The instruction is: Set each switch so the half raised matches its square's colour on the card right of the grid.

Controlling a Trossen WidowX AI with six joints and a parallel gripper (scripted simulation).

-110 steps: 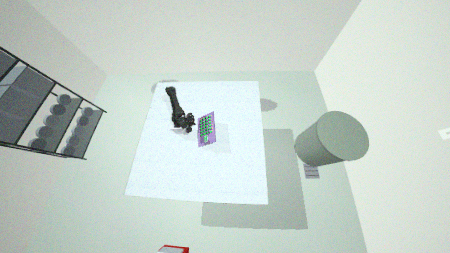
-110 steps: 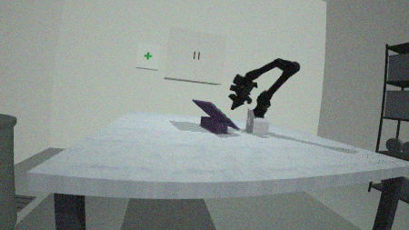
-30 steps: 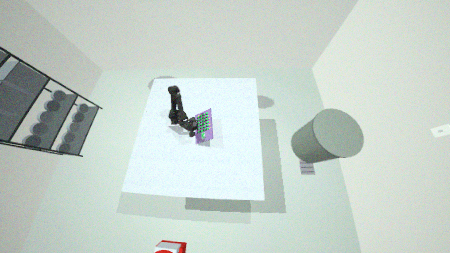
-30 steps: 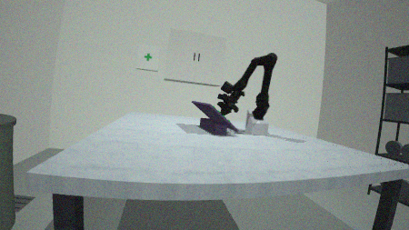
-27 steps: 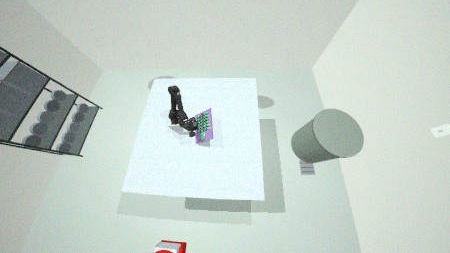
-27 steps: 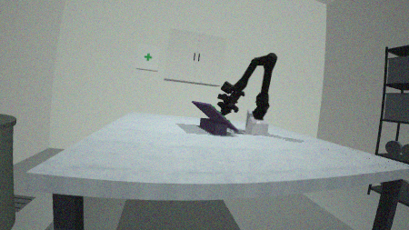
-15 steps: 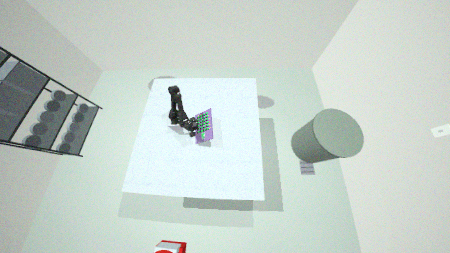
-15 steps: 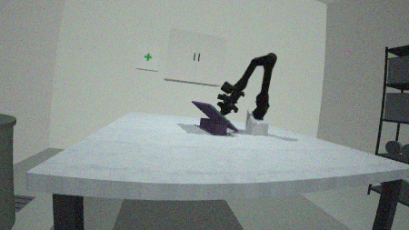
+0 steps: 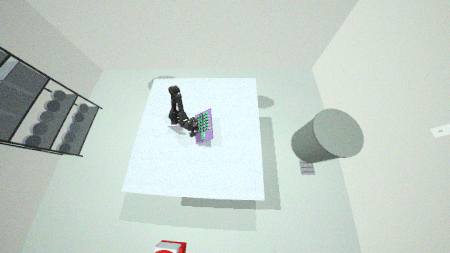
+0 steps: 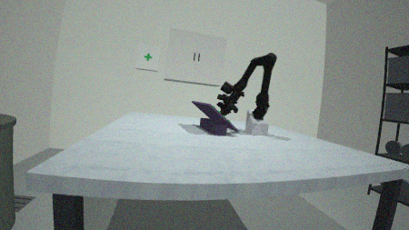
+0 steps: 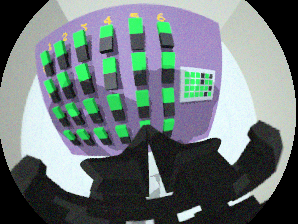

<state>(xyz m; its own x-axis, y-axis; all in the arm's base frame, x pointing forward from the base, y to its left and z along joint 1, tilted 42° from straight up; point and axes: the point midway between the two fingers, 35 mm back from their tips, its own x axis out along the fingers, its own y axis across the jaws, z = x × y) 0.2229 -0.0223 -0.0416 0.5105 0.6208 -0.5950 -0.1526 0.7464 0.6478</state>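
Across the worktop (image 9: pixel 200 171) (image 10: pixel 204 155) at centre frame, we see our gripper (image 9: pixel 194 133) (image 10: pixel 224 112) (image 11: pixel 145 127), fingertips together, near the tilted purple switch panel (image 9: pixel 209 136) (image 10: pixel 210 113) (image 11: pixel 197 35).

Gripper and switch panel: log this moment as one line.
gripper: shut, nothing held | place: at panel's near edge | panel: tilted, purple | card: right of switches

Workshop-like room with storage rack (image 9: pixel 76 94) (image 10: pixel 382 105)
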